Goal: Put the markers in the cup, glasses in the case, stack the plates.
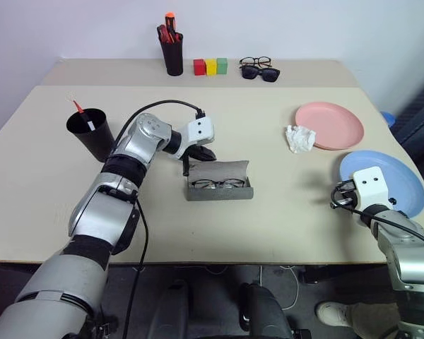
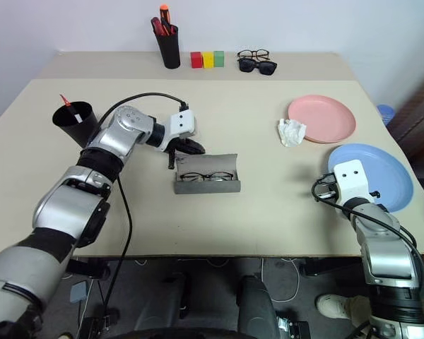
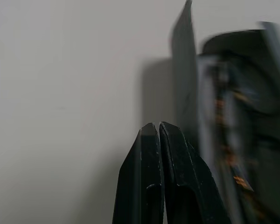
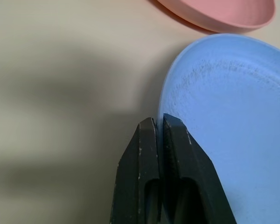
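Observation:
The grey case (image 1: 220, 189) lies open mid-table, lid upright, with the wire-framed glasses (image 1: 218, 184) inside it. My left gripper (image 1: 201, 152) is shut and empty, just behind the case's left end; its closed fingers (image 3: 151, 140) show beside the lid (image 3: 183, 84). At the far left stands the black cup (image 1: 90, 133) with a red marker (image 1: 79, 109) sticking out. The pink plate (image 1: 332, 123) and the blue plate (image 1: 392, 176) lie apart on the right. At the blue plate's near-left rim (image 4: 172, 88), my right gripper (image 4: 159, 122) is shut and holds the plate.
A crumpled white tissue (image 1: 299, 138) lies against the pink plate's left edge. Along the back stand a black pen holder (image 1: 173, 55) full of markers, red, yellow and green blocks (image 1: 210, 66), black sunglasses (image 1: 261, 73) and dark-framed spectacles (image 1: 255, 61).

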You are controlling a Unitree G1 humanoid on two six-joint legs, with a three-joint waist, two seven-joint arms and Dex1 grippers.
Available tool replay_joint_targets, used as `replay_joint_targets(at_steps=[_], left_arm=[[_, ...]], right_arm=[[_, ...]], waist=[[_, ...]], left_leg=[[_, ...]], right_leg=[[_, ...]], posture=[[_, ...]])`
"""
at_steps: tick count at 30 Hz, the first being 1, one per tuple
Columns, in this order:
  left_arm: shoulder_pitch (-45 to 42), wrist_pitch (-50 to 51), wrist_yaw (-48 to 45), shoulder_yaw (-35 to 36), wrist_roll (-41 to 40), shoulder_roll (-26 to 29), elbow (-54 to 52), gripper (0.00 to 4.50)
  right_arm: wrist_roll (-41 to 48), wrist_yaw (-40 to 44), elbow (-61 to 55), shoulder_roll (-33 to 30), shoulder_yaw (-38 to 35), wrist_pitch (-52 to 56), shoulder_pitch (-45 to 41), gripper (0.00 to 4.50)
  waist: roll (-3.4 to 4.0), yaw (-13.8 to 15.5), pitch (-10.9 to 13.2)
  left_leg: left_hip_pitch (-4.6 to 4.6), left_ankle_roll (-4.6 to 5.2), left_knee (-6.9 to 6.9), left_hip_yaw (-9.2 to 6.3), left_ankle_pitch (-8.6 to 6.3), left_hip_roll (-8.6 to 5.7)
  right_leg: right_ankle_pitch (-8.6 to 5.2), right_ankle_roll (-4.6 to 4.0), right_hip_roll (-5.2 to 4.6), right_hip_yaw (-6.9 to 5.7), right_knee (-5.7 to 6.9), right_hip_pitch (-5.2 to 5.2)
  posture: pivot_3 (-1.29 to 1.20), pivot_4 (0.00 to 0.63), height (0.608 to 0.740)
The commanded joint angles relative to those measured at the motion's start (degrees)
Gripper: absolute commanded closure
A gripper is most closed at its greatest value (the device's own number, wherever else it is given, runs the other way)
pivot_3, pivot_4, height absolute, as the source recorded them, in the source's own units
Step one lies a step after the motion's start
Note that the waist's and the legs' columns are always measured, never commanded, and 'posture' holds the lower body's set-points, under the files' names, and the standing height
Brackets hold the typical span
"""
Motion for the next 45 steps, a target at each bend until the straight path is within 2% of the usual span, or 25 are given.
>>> replay_joint_targets(at_steps=[1,7,13,16,18,20,22,24,28,45], left_arm=[[3.22,4.11,-1.88,-0.03,-1.28,1.82,-8.4,4.43],[6.72,10.09,-4.55,-1.06,-2.3,3.17,-17.03,4.43],[6.92,9.06,0.9,1.69,-3.22,2.87,-19.32,4.43],[7.34,12.74,0.02,6.91,-11.83,0.77,-25.18,4.43],[8.77,16.34,-1.55,7.38,-15.22,0.63,-29.92,4.43],[11.44,24.26,-4.22,6.55,-20.31,1.03,-37.92,3.93],[13.4,28.67,-4.75,5.85,-23.35,1.19,-43.3,3.13],[14.65,30.56,-4.07,5.51,-24.86,1.19,-46.24,2.21],[15.27,31.88,-1.77,5.49,-26.46,0.9,-48.45,0.04],[14.86,26.89,1.41,3.79,-27.33,-0.04,-47.23,0.04]], right_arm=[[-0.01,0.03,-0.5,0.23,-1.0,-0.85,0.31,4.5],[-0.06,0.28,0.26,0.09,-0.81,-1.26,0.02,4.5],[-0.06,0.59,0.15,-0.37,-1.27,-1.26,-0.2,4.5],[0.09,0.89,-0.53,-0.59,-1.62,-1.0,0.22,4.5],[0.12,1.06,-0.62,-0.68,-1.72,-0.94,0.3,4.5],[0.04,1.25,-0.5,-0.81,-1.64,-0.88,0.23,4.5],[-0.04,1.4,-0.29,-0.93,-1.54,-0.87,0.11,4.5],[-0.11,1.54,-0.12,-1.06,-1.47,-0.84,-0.05,4.5],[-0.15,1.94,0.11,-1.44,-1.51,-0.74,-0.32,4.5],[-0.47,1.84,-1.43,-2.05,-2.25,0.39,-0.42,4.5]], waist=[[0.0,-0.03,0.0],[0.0,0.14,0.0],[0.0,0.16,0.0],[-0.01,0.19,0.0],[0.0,0.18,0.0],[0.09,0.03,-0.05],[0.11,-0.08,-0.07],[0.11,-0.1,-0.07],[0.11,-0.07,-0.07],[0.11,0.01,-0.07]], left_leg=[[0.01,0.0,0.0,0.0,0.0,0.0],[-0.02,0.0,0.07,-0.01,0.0,0.0],[0.01,0.0,0.07,-0.01,0.0,0.0],[-0.01,0.0,0.07,-0.02,0.0,0.0],[-0.02,0.0,0.08,-0.01,0.0,0.0],[0.0,0.0,0.06,-0.01,0.0,0.0],[0.05,0.0,0.03,-0.01,0.0,0.0],[0.08,0.01,0.05,-0.01,0.01,0.0],[0.09,0.01,0.08,-0.01,0.01,0.0],[0.1,0.01,0.07,0.01,0.01,0.0]], right_leg=[[0.0,0.0,0.0,0.0,0.02,0.0],[0.0,0.0,0.0,0.01,0.04,0.0],[0.0,-0.01,0.0,0.01,0.06,0.0],[0.0,0.0,0.0,0.02,0.06,0.0],[0.0,0.0,0.0,0.02,0.04,0.01],[0.0,0.0,0.0,0.03,0.05,0.01],[-0.01,0.01,0.0,0.06,0.09,0.01],[-0.01,0.0,0.01,0.06,0.14,0.01],[-0.02,-0.03,0.01,0.08,0.16,0.03],[-0.11,-0.19,0.02,0.09,0.14,0.04]], posture=[[0.0,0.15,0.74],[0.0,0.15,0.74],[0.0,0.15,0.74],[0.0,0.15,0.74],[0.0,0.15,0.74],[0.0,0.15,0.74],[0.0,0.15,0.74],[0.0,0.15,0.74],[0.0,0.15,0.74],[0.0,0.15,0.74]])
